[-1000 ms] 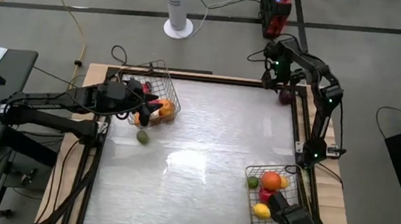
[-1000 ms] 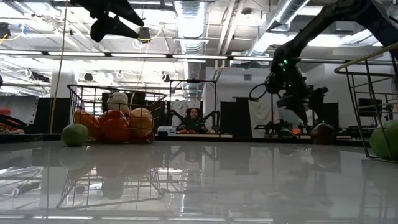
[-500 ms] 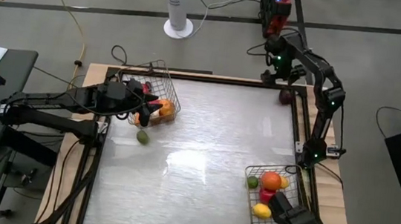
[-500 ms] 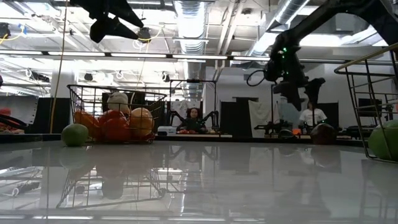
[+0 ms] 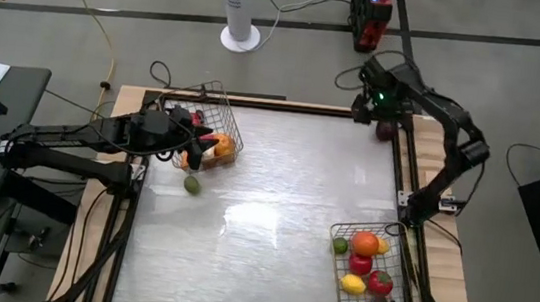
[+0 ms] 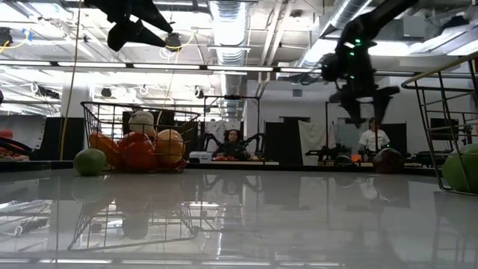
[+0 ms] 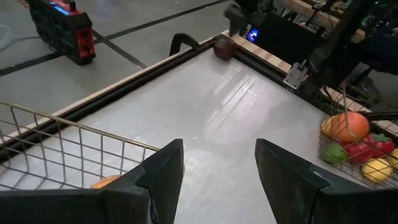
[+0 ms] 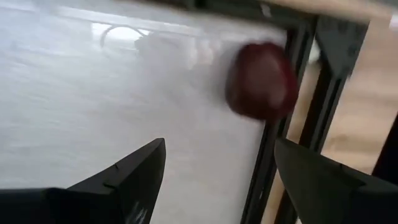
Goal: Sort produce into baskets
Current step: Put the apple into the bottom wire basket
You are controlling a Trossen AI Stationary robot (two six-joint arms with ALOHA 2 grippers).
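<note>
High view: a glossy white table (image 5: 263,221) carries two wire-mesh baskets, one (image 5: 214,130) at the far left corner holding oranges and red pieces, the other (image 5: 366,267) at the near right with an orange, lime, lemon and tomatoes. The right gripper (image 5: 373,110) hovers with fingers spread wide and empty beside a dark red fruit (image 5: 386,130) against the far right rail. The left gripper (image 5: 191,141), half open and empty, hangs over its basket; a lime (image 5: 192,185) lies just outside it.
</note>
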